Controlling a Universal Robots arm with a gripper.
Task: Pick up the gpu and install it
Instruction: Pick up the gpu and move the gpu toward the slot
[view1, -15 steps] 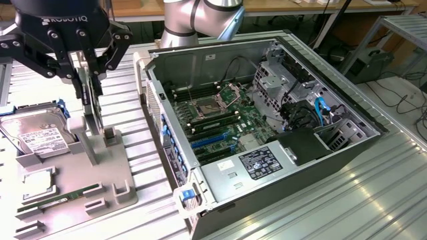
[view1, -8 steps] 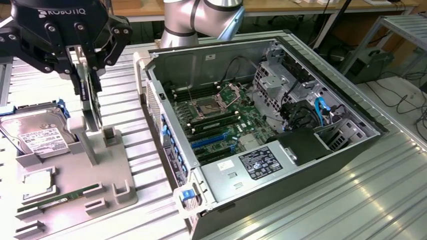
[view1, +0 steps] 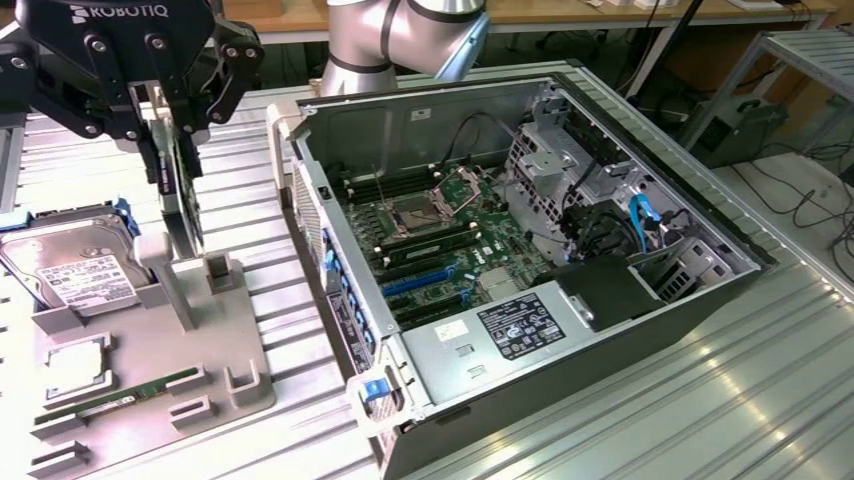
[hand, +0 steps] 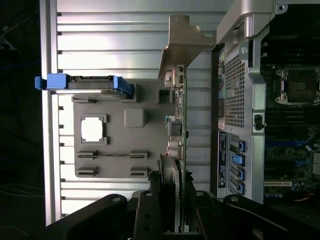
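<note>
Gpu (view1: 180, 200) upright — clamped in jaws — over tray (view1: 127, 325).

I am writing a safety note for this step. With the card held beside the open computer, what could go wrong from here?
The gripper pinches the graphics card at its upper edge, so the card could tilt or slip. Its lower end is close to the grey holder and might catch there. The metal bracket is near the computer case wall and may strike it.
</note>
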